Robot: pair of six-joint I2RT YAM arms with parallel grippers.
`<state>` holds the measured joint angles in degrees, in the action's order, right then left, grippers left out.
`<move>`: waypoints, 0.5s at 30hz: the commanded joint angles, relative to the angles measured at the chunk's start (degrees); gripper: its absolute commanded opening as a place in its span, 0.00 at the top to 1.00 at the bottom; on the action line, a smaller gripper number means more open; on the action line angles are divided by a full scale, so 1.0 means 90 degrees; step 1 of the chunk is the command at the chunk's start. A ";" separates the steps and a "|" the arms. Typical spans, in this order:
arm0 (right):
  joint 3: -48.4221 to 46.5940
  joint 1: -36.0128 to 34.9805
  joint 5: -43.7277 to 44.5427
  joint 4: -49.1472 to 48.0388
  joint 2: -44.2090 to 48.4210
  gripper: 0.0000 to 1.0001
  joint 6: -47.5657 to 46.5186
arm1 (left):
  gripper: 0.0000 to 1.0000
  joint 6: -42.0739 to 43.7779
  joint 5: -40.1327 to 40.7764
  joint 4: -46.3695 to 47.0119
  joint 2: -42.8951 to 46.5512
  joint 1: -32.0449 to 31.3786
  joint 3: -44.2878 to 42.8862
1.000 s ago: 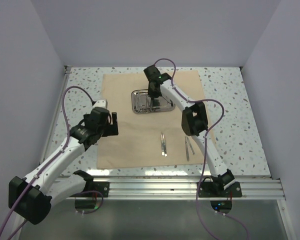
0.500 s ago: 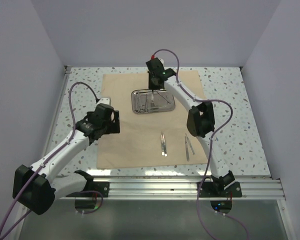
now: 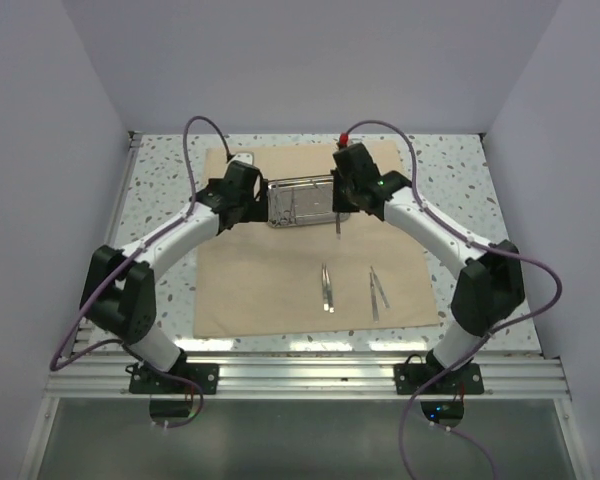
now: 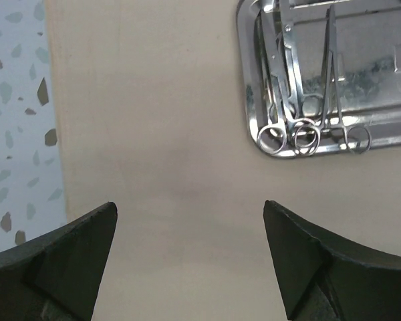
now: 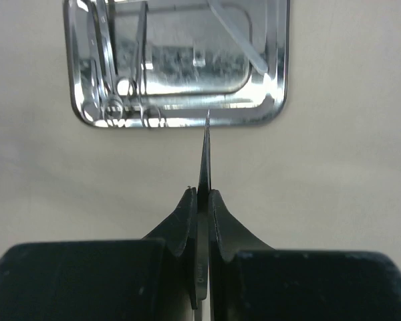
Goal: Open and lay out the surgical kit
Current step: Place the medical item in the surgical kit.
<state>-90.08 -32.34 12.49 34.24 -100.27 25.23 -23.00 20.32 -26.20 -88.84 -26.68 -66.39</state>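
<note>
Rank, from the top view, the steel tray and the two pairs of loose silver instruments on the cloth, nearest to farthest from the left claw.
1. Steel tray, right beside the left claw.
2. Middle silver instruments, near the cloth's centre.
3. Right silver instruments, by the cloth's right edge.

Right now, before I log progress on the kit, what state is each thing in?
Cloth wrap: opened, spread flat.
Steel tray: sitting on the cloth, holding ring-handled instruments.
Four thin instruments: laid out on the cloth, in two pairs.
Thin silver tool: gripped, outside the tray.
Left gripper: fingers open, empty.
Right gripper: fingers shut on the thin silver tool.
</note>
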 commanded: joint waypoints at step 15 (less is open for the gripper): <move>0.3681 -0.1026 -0.0948 -0.0718 0.1678 0.86 0.0781 | 0.06 0.0154 -0.0616 0.0049 -0.3566 -0.0005 -0.3754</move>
<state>-56.99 -41.56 4.75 31.09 -85.76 32.16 -21.43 17.10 -25.80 -119.17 -26.70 -95.09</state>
